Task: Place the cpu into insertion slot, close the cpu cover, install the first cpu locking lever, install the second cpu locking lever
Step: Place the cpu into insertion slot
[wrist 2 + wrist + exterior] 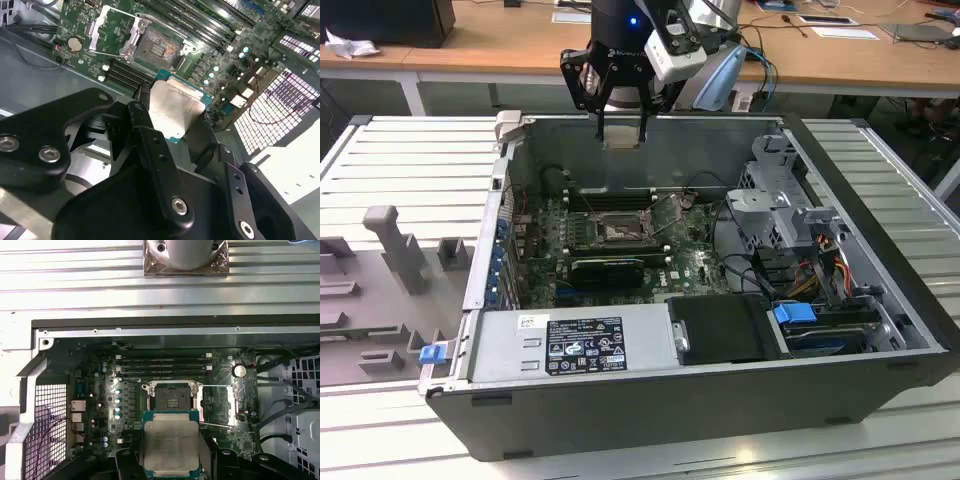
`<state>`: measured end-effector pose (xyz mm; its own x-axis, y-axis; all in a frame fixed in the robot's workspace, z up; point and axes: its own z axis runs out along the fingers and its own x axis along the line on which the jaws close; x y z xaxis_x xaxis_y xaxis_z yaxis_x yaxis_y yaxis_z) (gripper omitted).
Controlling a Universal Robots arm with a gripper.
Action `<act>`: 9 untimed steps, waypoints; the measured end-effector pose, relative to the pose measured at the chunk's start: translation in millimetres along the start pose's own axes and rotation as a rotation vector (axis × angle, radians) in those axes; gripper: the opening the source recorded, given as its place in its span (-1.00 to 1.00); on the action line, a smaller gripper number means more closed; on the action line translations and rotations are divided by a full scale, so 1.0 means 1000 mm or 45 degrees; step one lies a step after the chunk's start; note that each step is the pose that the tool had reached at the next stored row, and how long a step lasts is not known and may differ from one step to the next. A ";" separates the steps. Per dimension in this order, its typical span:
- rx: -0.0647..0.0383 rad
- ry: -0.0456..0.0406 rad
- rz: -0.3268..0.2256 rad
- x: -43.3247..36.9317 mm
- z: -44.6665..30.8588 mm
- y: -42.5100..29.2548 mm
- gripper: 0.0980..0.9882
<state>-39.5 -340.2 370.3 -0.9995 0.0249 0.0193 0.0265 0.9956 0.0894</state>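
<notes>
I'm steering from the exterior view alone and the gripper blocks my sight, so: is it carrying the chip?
Observer: Yes. In both wrist views the small flat square cpu with a dull silver-grey metal top is clamped between the black gripper's fingers.
Operator: Is the socket free?
Observer: In the first wrist view the square dark-framed insertion slot of the green motherboard is empty, its greyish pin field bare.
Operator: And the cover?
Observer: In the second wrist view the thin square metal-frame cpu cover stands open beside the slot, not over it.
</notes>
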 end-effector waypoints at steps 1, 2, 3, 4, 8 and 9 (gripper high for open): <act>-0.001 -0.006 0.063 0.0000 0.0000 0.0000 -0.03; -0.002 -0.011 0.119 0.0000 0.0001 0.0000 -0.03; -0.002 -0.012 0.129 0.0000 0.0003 0.0000 -0.03; -0.003 -0.012 0.129 0.0000 0.0012 -0.0001 -0.03; -0.002 -0.011 0.129 -0.0001 0.0029 -0.0003 -0.03; -0.002 -0.012 0.129 -0.0001 0.0031 -0.0003 -0.03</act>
<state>-39.4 -340.2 367.2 -0.9918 0.1264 0.0193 0.1276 0.9878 0.0893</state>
